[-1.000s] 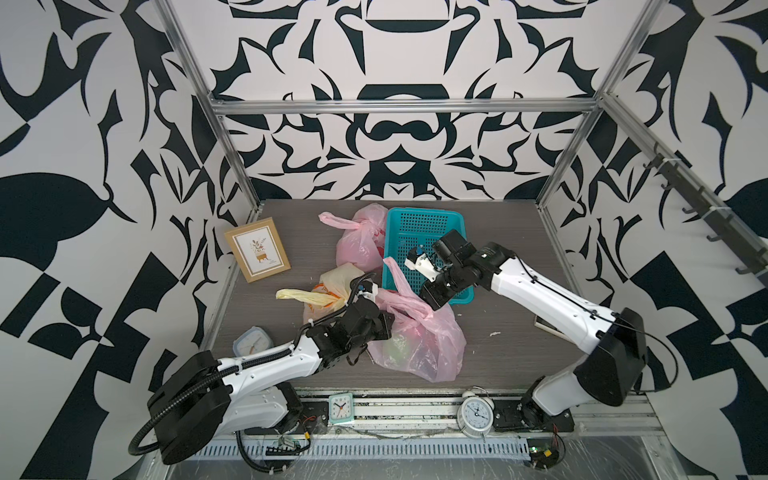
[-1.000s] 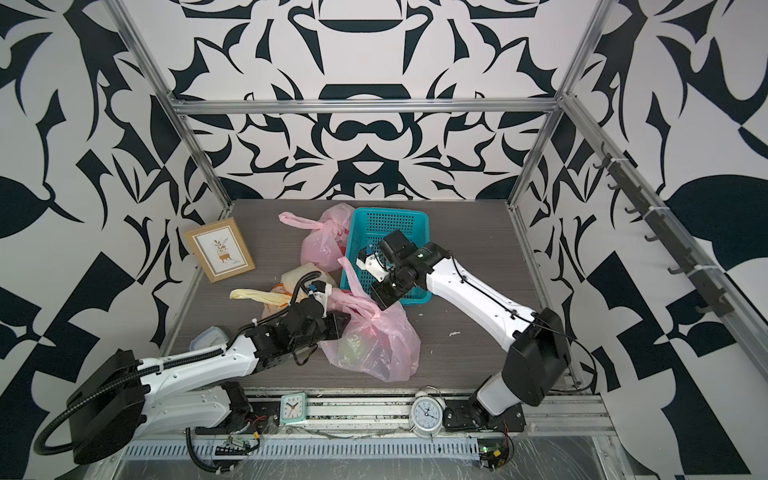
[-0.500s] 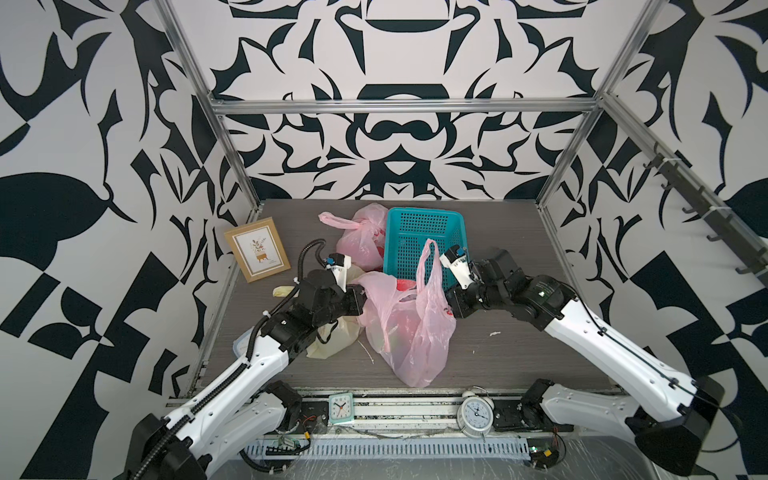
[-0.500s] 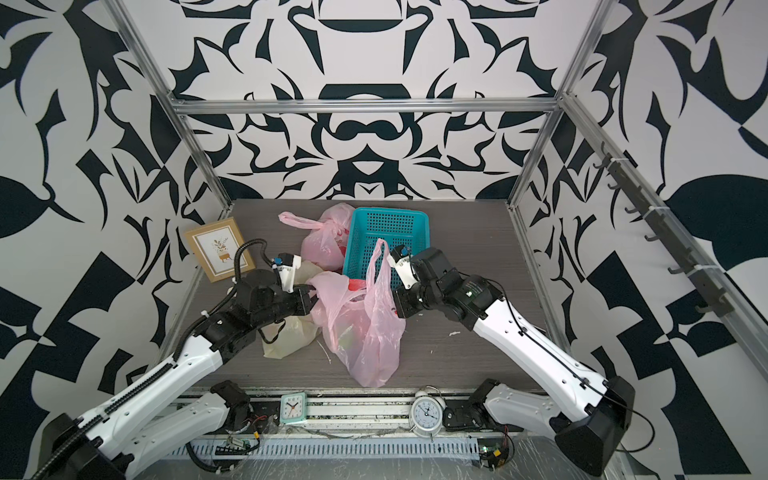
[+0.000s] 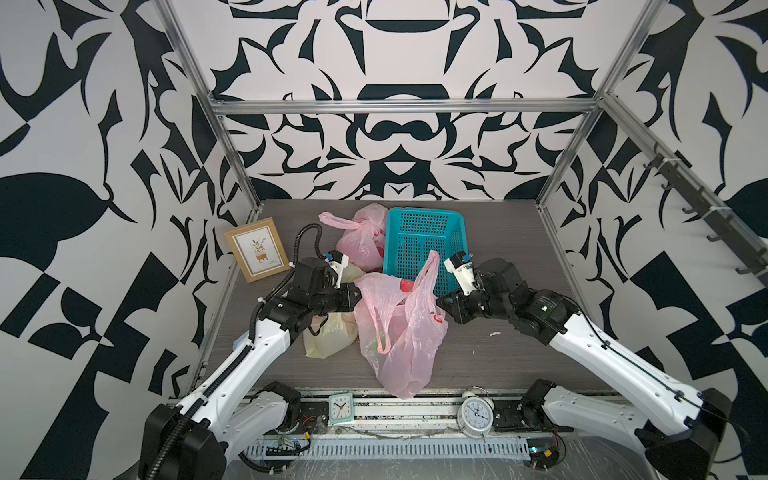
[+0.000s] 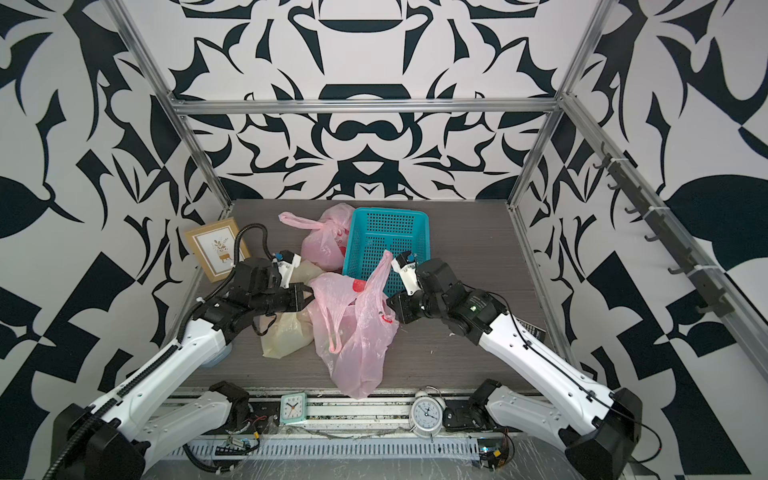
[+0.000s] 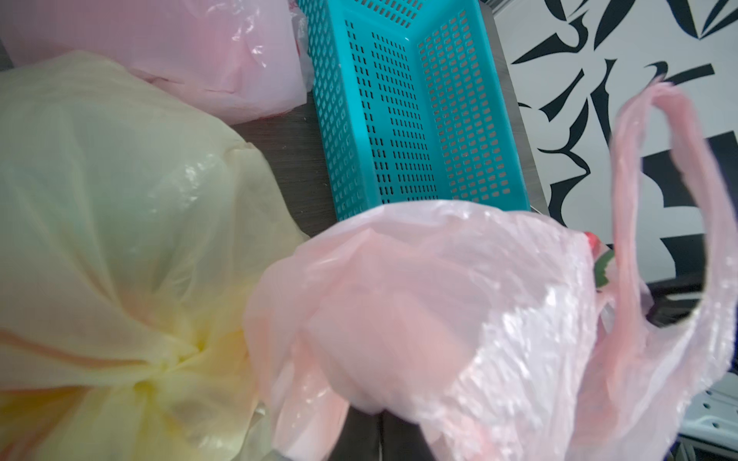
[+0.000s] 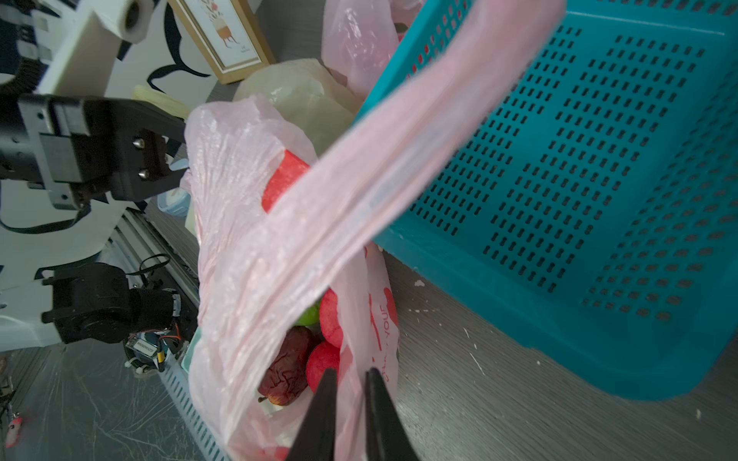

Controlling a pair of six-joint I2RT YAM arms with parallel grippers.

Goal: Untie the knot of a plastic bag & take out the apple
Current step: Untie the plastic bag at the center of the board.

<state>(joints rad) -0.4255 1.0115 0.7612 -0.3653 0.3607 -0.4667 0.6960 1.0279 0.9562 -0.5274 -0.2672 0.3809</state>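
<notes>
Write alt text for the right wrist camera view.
An open pink plastic bag shows a red apple and a dark wrinkled fruit inside, with the right gripper's slightly parted fingertips astride its wall. The left gripper meets the bag's opposite edge, and a teal basket stands beside the bag.

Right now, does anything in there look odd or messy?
Yes. One fruit in the open pink bag is dark and wrinkled, unlike the red ones beside it. A few white crumbs lie scattered on the table near the basket.
</notes>
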